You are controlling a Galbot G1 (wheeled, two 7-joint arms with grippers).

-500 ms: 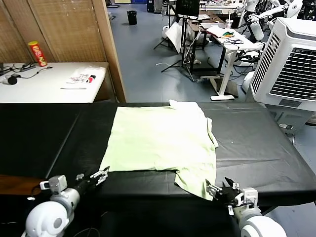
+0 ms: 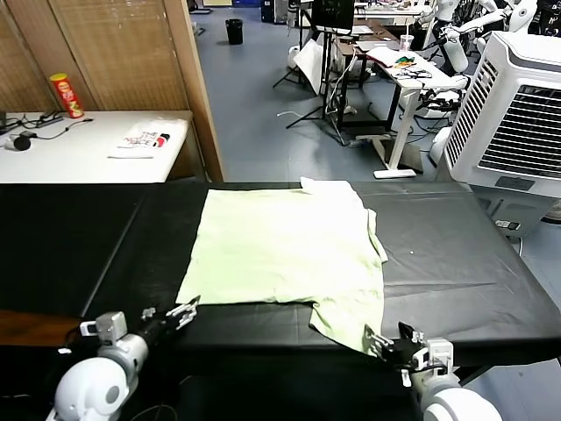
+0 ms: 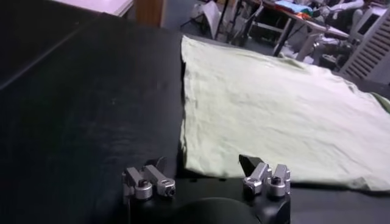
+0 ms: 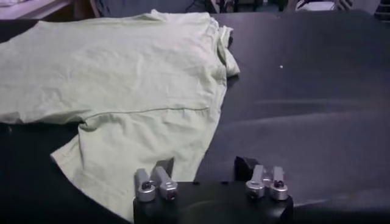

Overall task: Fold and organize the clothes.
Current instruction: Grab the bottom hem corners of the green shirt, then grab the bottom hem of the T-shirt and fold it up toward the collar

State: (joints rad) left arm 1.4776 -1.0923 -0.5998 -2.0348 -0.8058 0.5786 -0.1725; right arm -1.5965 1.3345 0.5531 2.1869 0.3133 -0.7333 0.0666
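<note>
- Where the black table fills the head view, the pale green shirt lies spread flat on it, roughly central, with one sleeve flap reaching toward the near edge on the robot's right side.
- Left gripper: low at the near table edge, just short of the shirt's near left corner. In the left wrist view the gripper has its jaws parted wide, nothing between them; the shirt's near edge lies just ahead, apart from the fingertips, and the cloth stretches away beyond it.
- Right gripper: low at the near edge, right beside the hanging sleeve flap. In the right wrist view the gripper is likewise spread open and empty; the sleeve flap sits just ahead and to one side of the fingers, with bare black tabletop on the other side. Contact with the cloth cannot be told.
- Collar end of the shirt points to the robot's right.
- Beyond the left gripper, well apart: a white side table carrying a red-and-yellow canister and a white cloth with red and black marks.
- Beyond the right gripper, off the table: a large white air cooler unit.
</note>
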